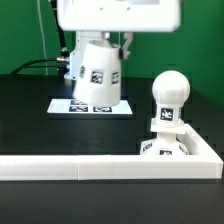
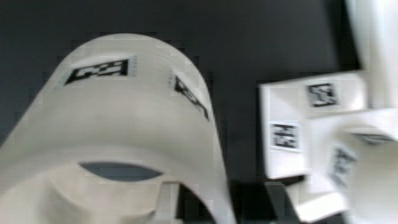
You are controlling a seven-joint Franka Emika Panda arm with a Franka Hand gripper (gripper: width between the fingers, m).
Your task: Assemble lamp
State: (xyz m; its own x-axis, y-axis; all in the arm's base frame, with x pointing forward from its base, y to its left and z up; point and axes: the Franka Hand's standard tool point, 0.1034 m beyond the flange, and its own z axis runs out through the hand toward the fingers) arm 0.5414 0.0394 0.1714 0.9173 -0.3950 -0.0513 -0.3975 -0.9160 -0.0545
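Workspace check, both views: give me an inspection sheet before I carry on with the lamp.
Surface: black table, bounded in front and on the exterior view's right by the white L-shaped wall.
Job's things: shade raised and tilted in the gripper; bulb standing upright on the base in the wall's corner.
Clutter: marker board flat behind the shade; nothing else seen.
Grippers: gripper shut on the shade, fingers mostly hidden.
Cables: dark cables at the back, off the table.
Surroundings: green backdrop.
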